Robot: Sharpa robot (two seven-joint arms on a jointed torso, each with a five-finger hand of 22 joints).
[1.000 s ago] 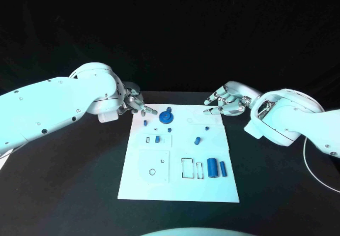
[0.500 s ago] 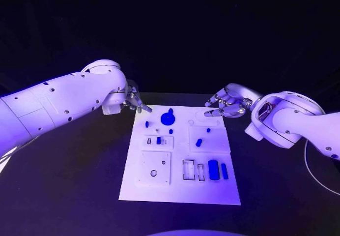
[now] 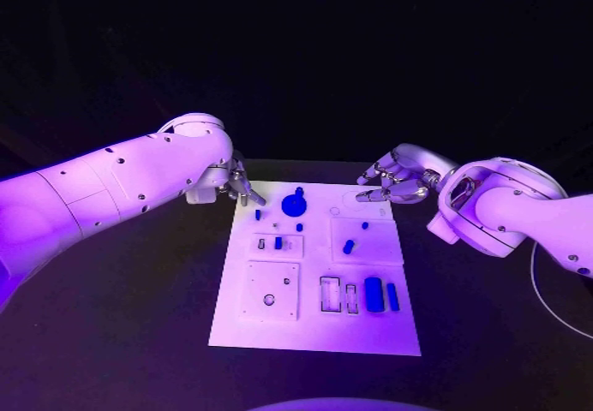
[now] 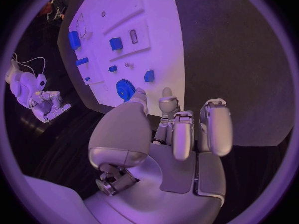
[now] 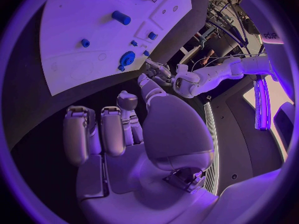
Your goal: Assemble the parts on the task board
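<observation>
Head view, left to right: the left hand hangs just off the far-left corner of the task board, fingers slightly spread and holding nothing. Just beyond its fingertips, on the board, lies a small blue peg, and next to that a round blue gear. Further from those fingers, toward the robot, sit a blue block in a raised white panel, an oblong blue piece, and 2 upright blue bars near the board's right edge. The right hand hovers over the far-right corner, fingers loosely curled and apart, with nothing between them. From the left wrist camera, the left fingers point toward the small blue peg, which lies just past their tips without touching them.
</observation>
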